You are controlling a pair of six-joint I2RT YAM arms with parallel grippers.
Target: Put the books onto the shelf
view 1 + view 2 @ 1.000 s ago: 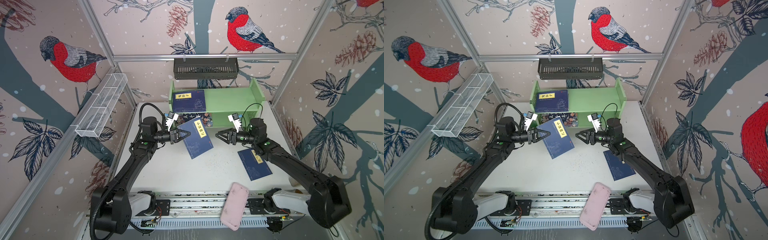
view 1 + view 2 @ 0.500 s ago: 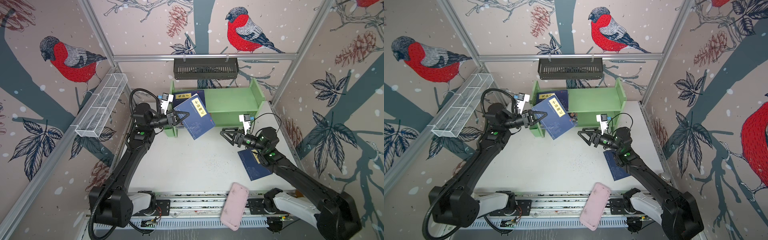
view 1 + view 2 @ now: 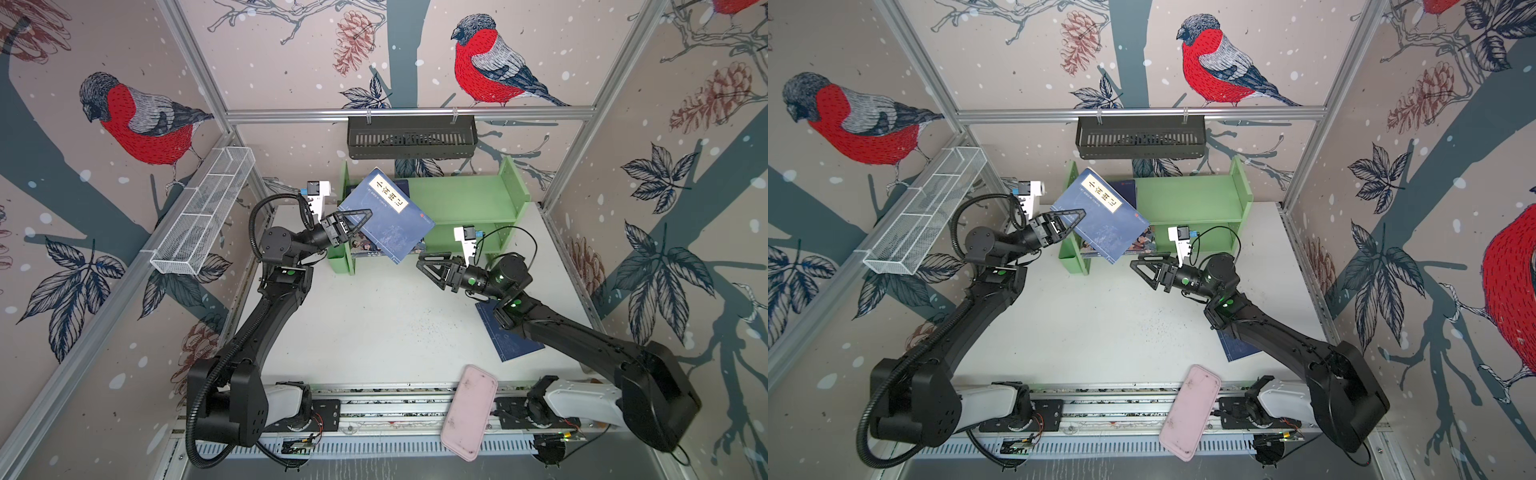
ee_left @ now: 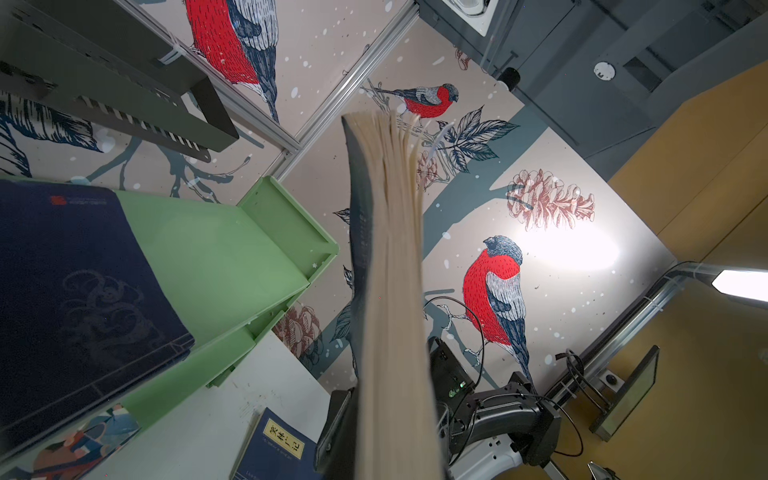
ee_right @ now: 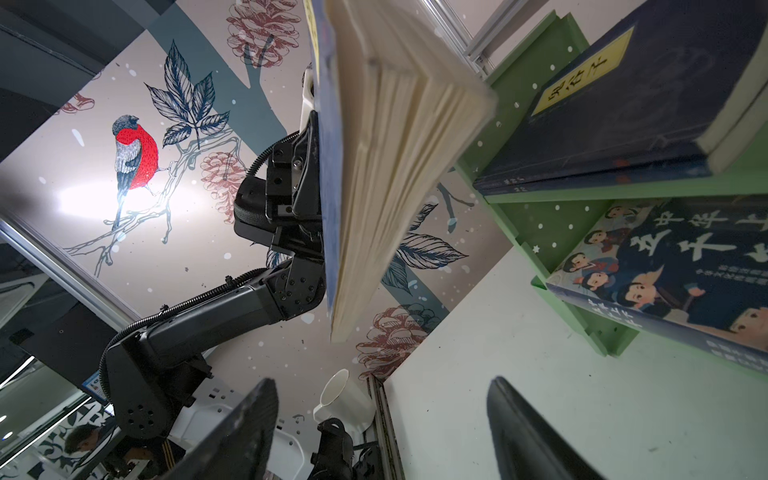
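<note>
A held book (image 3: 390,224) hangs tilted over the left end of the shelf (image 3: 457,199), which stands at the table's (image 3: 374,324) back edge. The left gripper (image 3: 361,218) clamps it. Already shelved, I judge: a top-tier book (image 5: 623,104) and the cartoon book (image 5: 665,270) below. A loose book (image 3: 511,345) waits by the table's right edge, half under the right arm. The right gripper (image 3: 426,270) gapes empty. Whether the top tier holds a second book is unclear.
</note>
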